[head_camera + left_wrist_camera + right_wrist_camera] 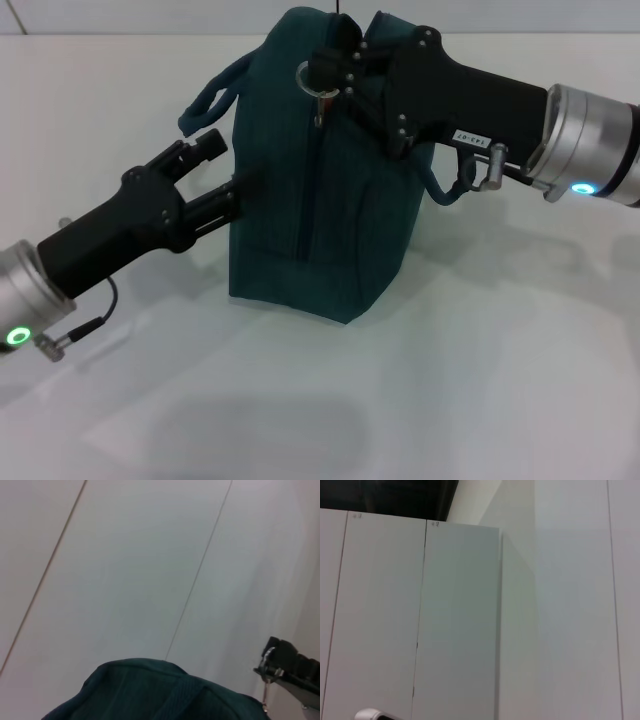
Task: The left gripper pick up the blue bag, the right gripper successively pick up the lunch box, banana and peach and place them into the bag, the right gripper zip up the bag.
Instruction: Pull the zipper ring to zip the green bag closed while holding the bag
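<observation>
Two grippers are on the blue bag [320, 200], which stands upright on the white table [480, 380]. At the bag's top, the right gripper [325, 78] has its fingers closed narrowly on the metal ring pull [306, 76] of the zipper, the ring caught between the tips; the left wrist view shows the same ring [270, 662] hanging in that claw just beside the bag's edge. Lower down, the left gripper [222, 180] presses against the bag's side wall, one finger near the loop handle [205, 100] and the other against the fabric; its fingers look parted, though whether they pinch cloth or merely brace it I cannot tell. The zipper line [312, 180] runs down the facing end, apparently closed. My worry is the pull: the ring is thin and could slip from the fingertips if the right arm tugs off the zipper's line, and the soft bag could tip or drag if the left gripper's support is only a lean. No lunch box, banana or peach shows, so presumably they are inside.
</observation>
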Available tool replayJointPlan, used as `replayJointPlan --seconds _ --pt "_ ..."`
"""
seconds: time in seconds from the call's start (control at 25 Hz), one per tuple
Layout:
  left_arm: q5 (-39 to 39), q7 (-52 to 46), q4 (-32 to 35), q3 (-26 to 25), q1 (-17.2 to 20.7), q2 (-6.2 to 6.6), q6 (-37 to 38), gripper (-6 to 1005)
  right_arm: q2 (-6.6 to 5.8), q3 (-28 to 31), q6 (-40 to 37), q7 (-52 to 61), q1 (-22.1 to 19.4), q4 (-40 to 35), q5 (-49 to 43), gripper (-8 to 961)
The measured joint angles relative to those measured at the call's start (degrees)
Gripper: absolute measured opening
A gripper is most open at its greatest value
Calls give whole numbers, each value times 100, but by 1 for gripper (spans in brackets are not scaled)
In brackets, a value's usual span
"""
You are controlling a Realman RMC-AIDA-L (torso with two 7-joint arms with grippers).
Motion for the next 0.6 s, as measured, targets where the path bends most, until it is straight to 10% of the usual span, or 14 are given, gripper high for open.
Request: replayJointPlan --seconds 0.28,0.6 --pt "4 23 -56 8 -84 0 -280 858 0 0 -14 13 -9 3 0 18" --pt "6 138 -47 111 -89 0 -294 536 0 0 -32 21 -60 1 0 18"
